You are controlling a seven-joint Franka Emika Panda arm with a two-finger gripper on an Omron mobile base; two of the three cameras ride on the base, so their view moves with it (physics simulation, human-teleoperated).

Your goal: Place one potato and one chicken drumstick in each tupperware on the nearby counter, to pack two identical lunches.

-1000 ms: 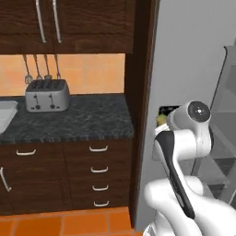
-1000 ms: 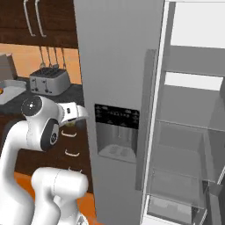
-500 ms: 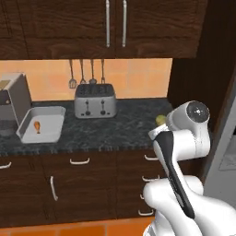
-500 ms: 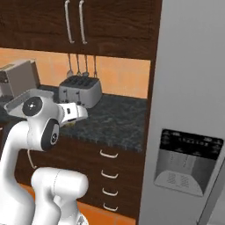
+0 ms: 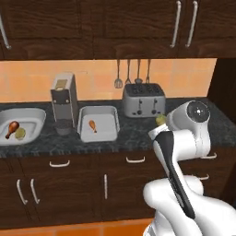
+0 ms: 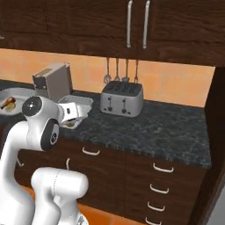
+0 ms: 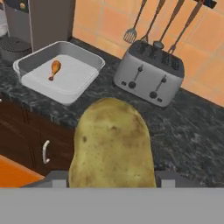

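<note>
My gripper [image 7: 112, 186] holds a potato [image 7: 112, 144]. The basin [image 5: 32, 131] has a drumstick [image 5: 12, 128] and potato; the tray [image 5: 107, 133] on the counter [image 5: 133, 133] has one drumstick [image 5: 92, 125], awaiting this potato.

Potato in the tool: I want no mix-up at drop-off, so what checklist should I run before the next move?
1. Potato held in tool: ok.
2. Rectangular tupperware holds only a drumstick, needs potato: ok.
3. Rounded tupperware already has drumstick and potato: ok.
4. Tool above rectangular tupperware: not ok, off to its side.
5. Toaster out of the path: ok.
</note>
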